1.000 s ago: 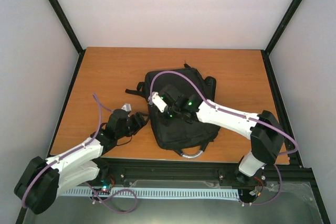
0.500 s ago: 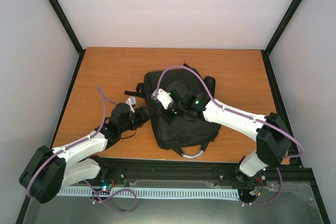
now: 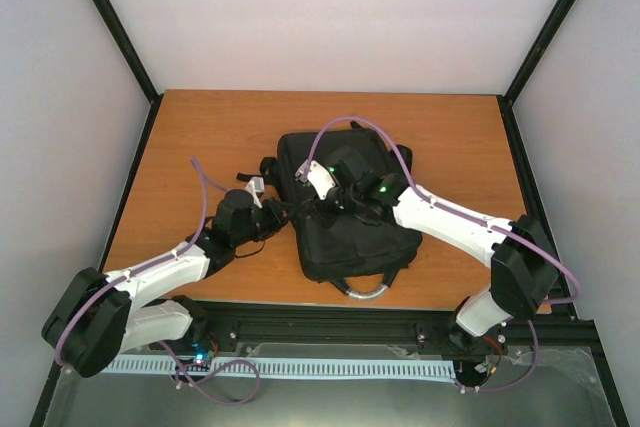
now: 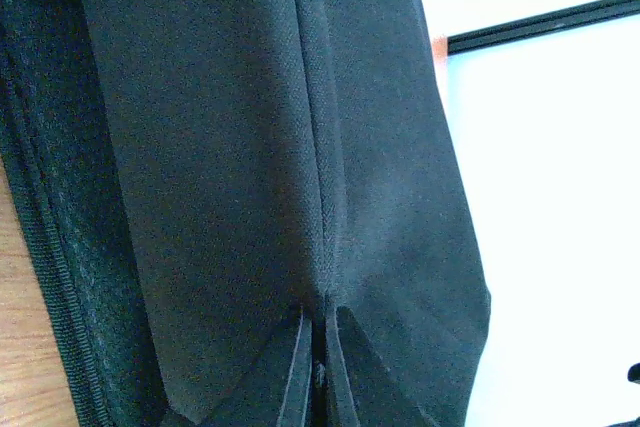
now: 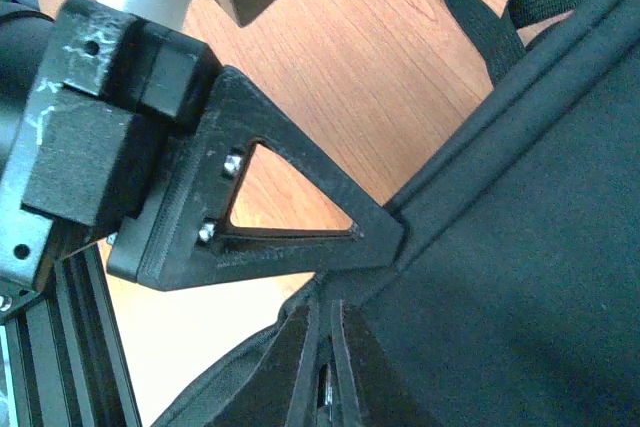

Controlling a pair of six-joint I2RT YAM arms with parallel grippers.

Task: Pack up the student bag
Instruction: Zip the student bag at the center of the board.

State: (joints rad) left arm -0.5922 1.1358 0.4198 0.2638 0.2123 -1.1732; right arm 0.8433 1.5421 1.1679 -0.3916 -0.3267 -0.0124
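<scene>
Likely step: opening backpack (image 3: 350,247), flat at centre of table (image 3: 200,137). Left gripper (image 4: 318,322) and right gripper (image 5: 322,317) both clamped on fabric at its 9 o'clock edge. Next, probably: spread seam apart without slipping.

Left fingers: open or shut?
Shut on the bag: in the wrist view the left fingers meet, with its seam pinched between them.

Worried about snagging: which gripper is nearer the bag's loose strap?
Left gripper, narrowly: it grips the bag's edge near the strap; right gripper grips that edge from over the bag.
</scene>
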